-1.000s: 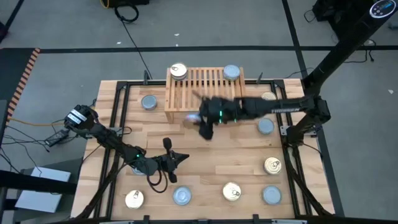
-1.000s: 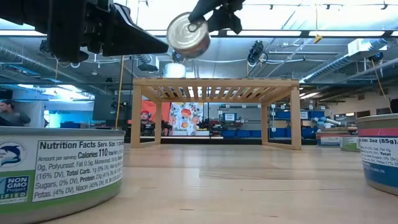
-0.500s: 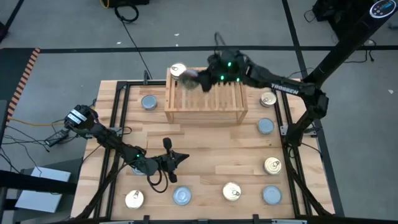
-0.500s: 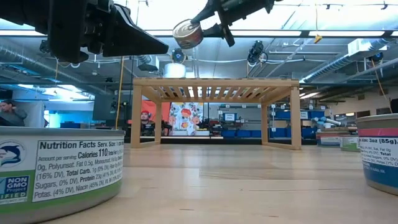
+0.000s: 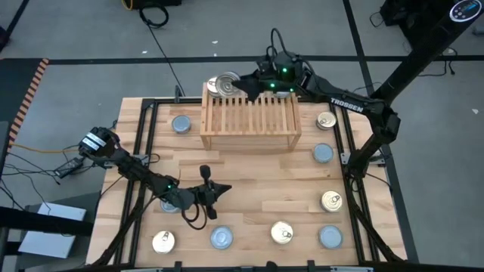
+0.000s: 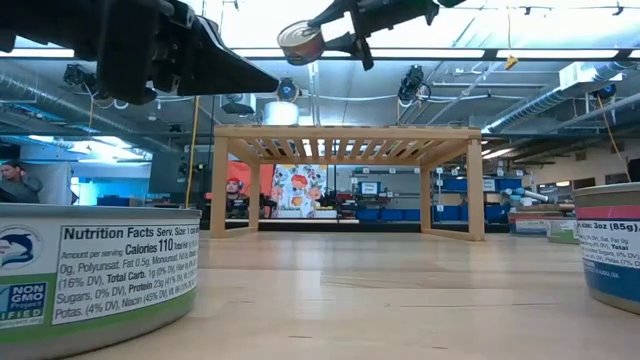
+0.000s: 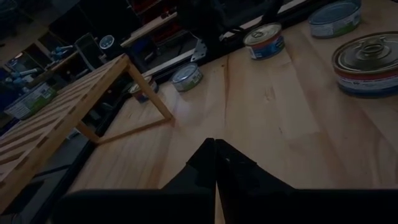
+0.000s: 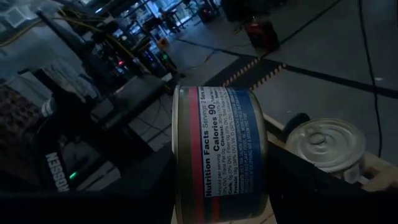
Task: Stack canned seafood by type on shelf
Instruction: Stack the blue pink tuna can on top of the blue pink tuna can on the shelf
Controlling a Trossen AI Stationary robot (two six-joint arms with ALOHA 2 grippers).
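Note:
My right gripper holds a tin with a blue and red label above the far left corner of the wooden shelf. The low view shows this tin well above the slatted top. A pale-topped tin stands on that corner of the shelf, right beside the held one. My left gripper hovers shut over the table's near left part, with nothing in it. Several more tins stand around the tabletop. My right gripper pinches the tin between its two fingers, one on each flat end. The fingers come nearly level from the table's right side. The tin sits on edge, its label wall facing the wrist camera, lifted clear of the shelf.
Loose tins stand on the table: a silver one left of the shelf, gold and silver to its right, and a row along the near edge. Two tins stand close to the low camera.
My right gripper has carried the tin from the shelf's near left side toward the table's far edge and upward, to above the shelf's far left corner. It has rolled on the way, so the tin is turned. Most of the move came early.

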